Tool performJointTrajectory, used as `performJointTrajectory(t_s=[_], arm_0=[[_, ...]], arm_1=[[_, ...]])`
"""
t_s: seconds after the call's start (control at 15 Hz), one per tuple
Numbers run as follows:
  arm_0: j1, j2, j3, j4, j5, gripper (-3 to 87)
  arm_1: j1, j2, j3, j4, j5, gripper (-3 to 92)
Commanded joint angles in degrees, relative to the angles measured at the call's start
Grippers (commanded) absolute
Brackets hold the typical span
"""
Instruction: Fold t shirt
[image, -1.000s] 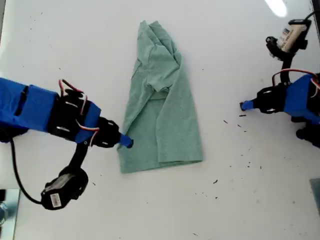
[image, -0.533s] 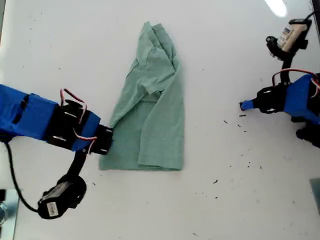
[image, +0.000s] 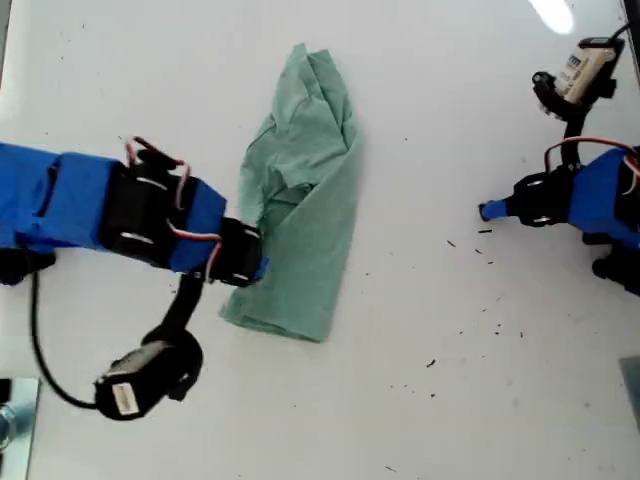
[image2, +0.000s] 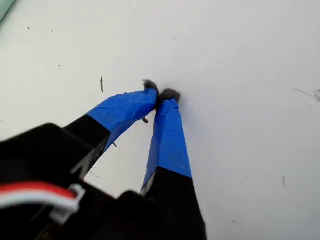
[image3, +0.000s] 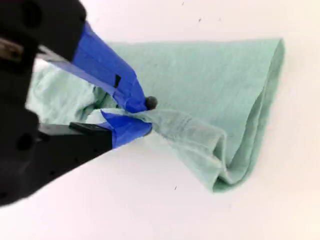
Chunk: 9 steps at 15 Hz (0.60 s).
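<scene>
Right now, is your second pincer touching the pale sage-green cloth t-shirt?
Touching: the second wrist view shows my second pincer pinching a fold of the pale sage-green cloth t-shirt.

A robotics lab bench: two blue hobby arms with exposed red and white wiring (image: 150, 175) are working over a plain white table (image: 450, 400), one at each side of the exterior view, under glaring overhead light.

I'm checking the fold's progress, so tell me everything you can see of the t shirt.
The t shirt is pale sage-green soft cloth, folded lengthwise into a narrow, rumpled strip on the white table. Its near end is doubled over in loose layers. My second gripper is shut on a bunched edge there, at the strip's side toward the exterior view's left. Nothing else touches it.
</scene>
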Motion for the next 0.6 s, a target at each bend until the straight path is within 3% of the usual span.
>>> performJointTrajectory(t_s=[0.0, 0.2, 0.27, 0.33, 0.47, 0.53], arm_0=[[1.67, -14.85, -20.92, -7.03, 4.92, -0.2], [0.97, -19.78, -20.92, -19.86, 9.93, 1.8], [0.53, -21.53, -21.01, -22.59, 12.57, 23.9], [0.09, -20.74, -21.01, -22.68, 14.50, 31.2], [-1.14, -10.28, -18.72, -19.51, 16.52, 14.2], [-3.34, -5.10, -18.46, -15.12, 15.91, 10.8]], arm_1=[[-0.35, 0.53, 2.02, 0.62, 0.26, 2.5], [-0.18, 0.62, 2.02, 0.79, 0.44, 2.5], [-0.18, 0.62, 2.02, 0.79, 0.44, 2.5], [-0.18, 0.62, 2.02, 0.79, 0.53, 2.5], [-0.18, 0.62, 2.11, 0.88, 0.70, 2.5], [-0.09, 0.62, 2.11, 0.88, 0.62, 2.5]])
